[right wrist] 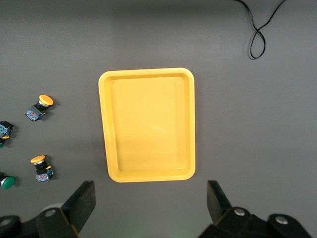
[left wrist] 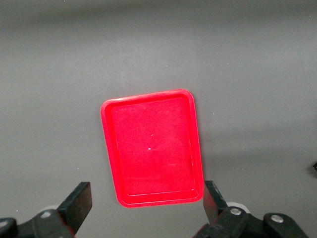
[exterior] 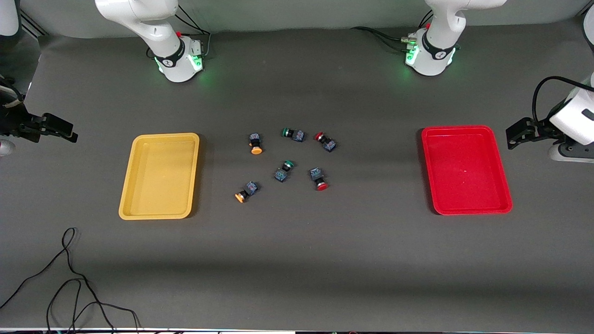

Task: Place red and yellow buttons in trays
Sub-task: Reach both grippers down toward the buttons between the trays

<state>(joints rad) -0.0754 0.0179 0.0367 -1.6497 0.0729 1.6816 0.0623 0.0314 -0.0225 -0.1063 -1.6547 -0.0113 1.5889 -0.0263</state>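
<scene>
Two yellow-capped buttons (exterior: 255, 144) (exterior: 246, 191) and two red-capped buttons (exterior: 326, 141) (exterior: 318, 179) lie on the mat mid-table between the trays. The yellow tray (exterior: 160, 175) lies empty toward the right arm's end, and the red tray (exterior: 465, 169) lies empty toward the left arm's end. My right gripper (exterior: 60, 131) is open and empty, high beside the yellow tray (right wrist: 147, 124); its wrist view also shows both yellow buttons (right wrist: 39, 107) (right wrist: 40, 167). My left gripper (exterior: 517, 134) is open and empty, high beside the red tray (left wrist: 151, 146).
Two green-capped buttons (exterior: 293, 134) (exterior: 283, 170) lie among the others. A loose black cable (exterior: 69, 278) lies on the mat near the front camera at the right arm's end. The arm bases (exterior: 178, 60) (exterior: 431, 55) stand along the table's edge farthest from the camera.
</scene>
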